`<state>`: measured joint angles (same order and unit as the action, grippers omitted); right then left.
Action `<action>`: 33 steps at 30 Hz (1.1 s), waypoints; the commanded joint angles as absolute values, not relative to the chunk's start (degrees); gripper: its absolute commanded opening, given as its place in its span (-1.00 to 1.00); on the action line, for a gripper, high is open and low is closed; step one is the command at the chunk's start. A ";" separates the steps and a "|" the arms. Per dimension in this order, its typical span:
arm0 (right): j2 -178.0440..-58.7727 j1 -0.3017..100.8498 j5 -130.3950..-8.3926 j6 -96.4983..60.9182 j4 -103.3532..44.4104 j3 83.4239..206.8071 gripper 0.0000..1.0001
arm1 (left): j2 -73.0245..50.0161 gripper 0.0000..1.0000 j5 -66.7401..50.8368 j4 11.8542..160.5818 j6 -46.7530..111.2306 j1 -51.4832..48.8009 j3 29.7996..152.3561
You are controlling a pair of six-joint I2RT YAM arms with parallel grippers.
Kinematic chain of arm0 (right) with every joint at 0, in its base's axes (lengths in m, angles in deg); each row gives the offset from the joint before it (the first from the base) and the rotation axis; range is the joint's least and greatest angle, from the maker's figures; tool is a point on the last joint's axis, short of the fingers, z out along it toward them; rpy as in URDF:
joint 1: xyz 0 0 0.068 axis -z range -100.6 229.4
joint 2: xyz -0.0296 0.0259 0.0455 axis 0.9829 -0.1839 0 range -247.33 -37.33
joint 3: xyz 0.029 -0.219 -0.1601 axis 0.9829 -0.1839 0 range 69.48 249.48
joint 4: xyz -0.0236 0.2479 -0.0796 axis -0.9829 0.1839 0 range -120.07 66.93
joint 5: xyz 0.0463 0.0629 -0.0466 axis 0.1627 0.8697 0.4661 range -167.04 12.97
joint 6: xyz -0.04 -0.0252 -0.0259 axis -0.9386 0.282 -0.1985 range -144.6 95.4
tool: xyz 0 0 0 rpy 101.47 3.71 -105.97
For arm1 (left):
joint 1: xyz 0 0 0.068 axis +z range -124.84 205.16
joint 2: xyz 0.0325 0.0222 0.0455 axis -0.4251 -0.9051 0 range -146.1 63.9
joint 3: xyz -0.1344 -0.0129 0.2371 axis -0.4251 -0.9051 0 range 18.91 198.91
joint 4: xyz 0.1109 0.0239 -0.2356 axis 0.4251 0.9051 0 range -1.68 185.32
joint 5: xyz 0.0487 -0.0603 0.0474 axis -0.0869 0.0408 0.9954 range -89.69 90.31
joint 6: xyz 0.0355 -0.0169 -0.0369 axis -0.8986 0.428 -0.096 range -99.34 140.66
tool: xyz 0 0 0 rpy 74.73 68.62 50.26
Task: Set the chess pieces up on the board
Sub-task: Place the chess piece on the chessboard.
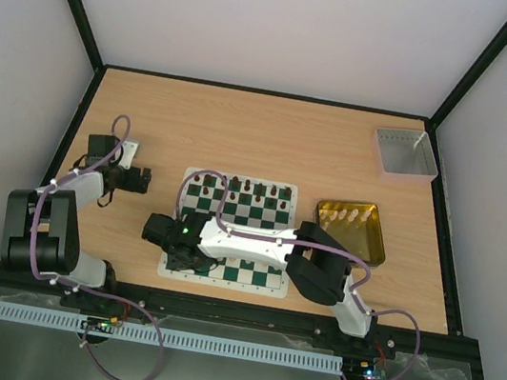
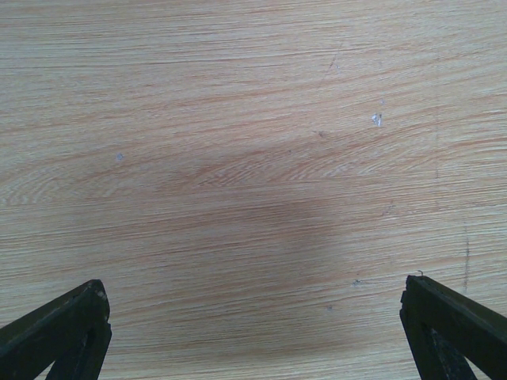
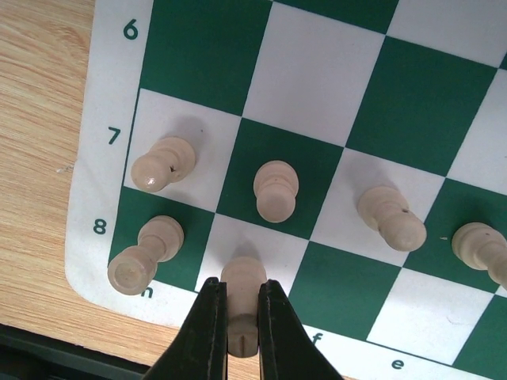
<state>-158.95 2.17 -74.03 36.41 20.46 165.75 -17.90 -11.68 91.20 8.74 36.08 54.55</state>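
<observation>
The green and white board [image 1: 248,211] lies mid-table, with dark chess pieces [image 1: 247,186] lined along its far row. My right gripper [image 3: 239,289] is shut on a cream piece [image 3: 243,328] that stands on the white square of row 8 beside the corner. A cream rook [image 3: 142,253] stands on the corner square. Cream pawns [image 3: 275,190] stand in row 7 of the board [image 3: 301,71]. In the top view the right gripper [image 1: 172,235] is at the board's near left corner. My left gripper [image 2: 257,317] is open over bare wood, its fingers [image 2: 63,332] wide apart and holding nothing.
A gold tin [image 1: 360,247] holding several cream pieces sits right of the board. A grey square tray [image 1: 404,153] is at the far right corner. The left gripper [image 1: 135,178] hovers left of the board. Black frame rails edge the table.
</observation>
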 commanded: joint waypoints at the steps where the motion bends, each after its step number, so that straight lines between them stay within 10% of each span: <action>1: -159.87 1.88 -74.05 36.24 21.62 166.16 -0.95 | -18.10 0.99 -12.26 91.40 8.78 36.34 55.56; 33: -159.83 1.88 -74.37 35.81 21.87 166.93 -0.63 | -18.16 0.99 -12.36 91.44 8.64 36.40 55.57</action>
<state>-159.39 2.17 -73.07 35.86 20.43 165.75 -17.90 -11.70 91.20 8.74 36.08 54.55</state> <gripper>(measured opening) 0.180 0.995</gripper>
